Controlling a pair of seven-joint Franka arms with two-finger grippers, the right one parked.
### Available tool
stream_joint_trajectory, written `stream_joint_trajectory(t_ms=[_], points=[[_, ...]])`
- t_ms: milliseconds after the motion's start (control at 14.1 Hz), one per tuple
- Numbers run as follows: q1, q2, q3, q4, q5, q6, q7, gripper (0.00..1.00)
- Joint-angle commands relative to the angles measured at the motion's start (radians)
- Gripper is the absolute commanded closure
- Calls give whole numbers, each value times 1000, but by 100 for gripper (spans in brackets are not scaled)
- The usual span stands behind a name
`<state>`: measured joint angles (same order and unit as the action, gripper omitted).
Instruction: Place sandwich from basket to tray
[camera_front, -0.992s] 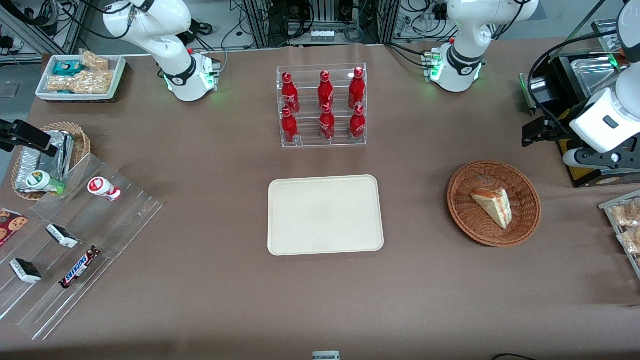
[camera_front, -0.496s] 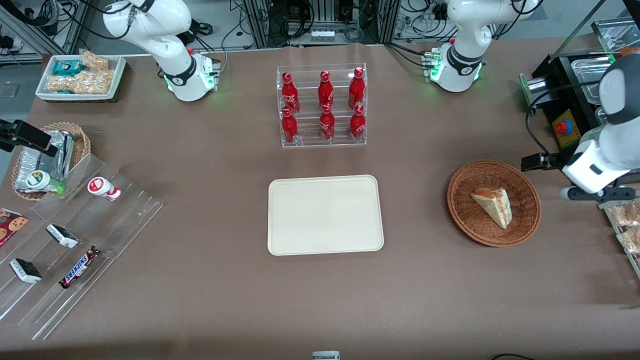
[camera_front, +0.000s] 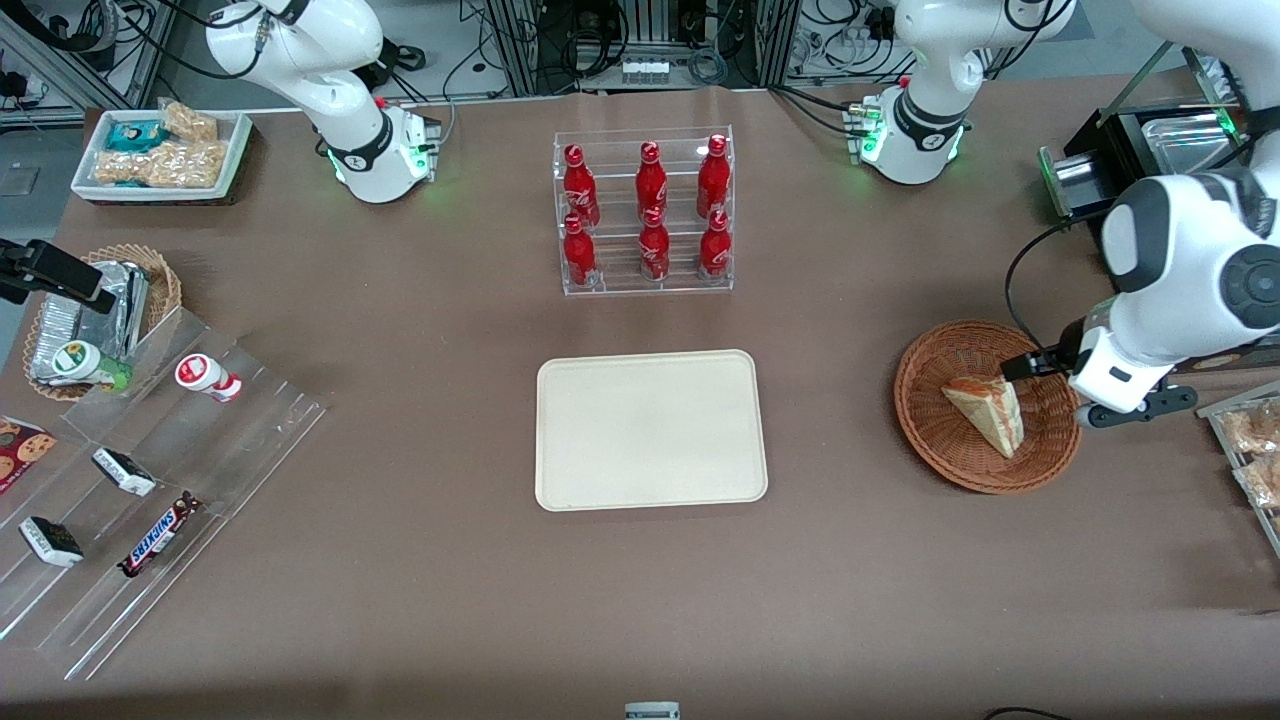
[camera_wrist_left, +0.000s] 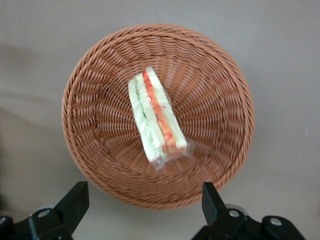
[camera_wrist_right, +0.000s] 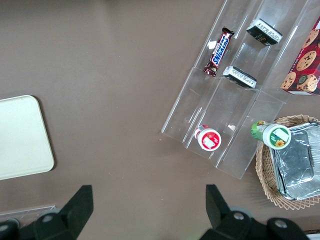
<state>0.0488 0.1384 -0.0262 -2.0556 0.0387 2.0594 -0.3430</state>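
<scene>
The sandwich (camera_front: 988, 412) is a clear-wrapped wedge of pale bread with orange-red and green filling. It lies in the reddish-brown wicker basket (camera_front: 930, 430), and both show in the left wrist view, the sandwich (camera_wrist_left: 156, 117) in the basket (camera_wrist_left: 95, 90). The cream tray (camera_front: 650, 430) lies flat and bare at the table's middle. My left gripper (camera_front: 1135, 408) hovers above the basket's rim on the working arm's side, open and empty. Its fingers (camera_wrist_left: 75, 199) stand wide apart with nothing between them, the gripper (camera_wrist_left: 144, 200) just inside the rim.
A clear rack of red bottles (camera_front: 645, 215) stands farther from the camera than the tray. Snack packs (camera_front: 1250, 440) lie toward the working arm's end. Clear shelves with snacks (camera_front: 150, 480) and a tan basket with foil items (camera_front: 95, 315) lie toward the parked arm's end.
The left arm has swung in from the table's edge toward the basket and lowered; its gripper now hangs over the basket's rim. Sandwich, basket and tray have not moved.
</scene>
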Motion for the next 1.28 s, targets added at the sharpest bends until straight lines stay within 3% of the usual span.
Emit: stream_joint_trajectory(t_ms=[0,213,567,638,709,780,921,1205], points=[[-3,-19,-4,-76,17,117,-262,0],[-1,13,-4,-142,10,279,-485,0],[-3,95,-4,-172,10,370,-533,2],[-3,99,-4,-170,10,370,-534,25],[-1,95,-4,-170,10,367,-534,65],[-1,90,-4,-166,10,360,-534,88],[-3,87,-4,-144,13,322,-524,96],[-32,84,-15,7,10,126,-518,97]])
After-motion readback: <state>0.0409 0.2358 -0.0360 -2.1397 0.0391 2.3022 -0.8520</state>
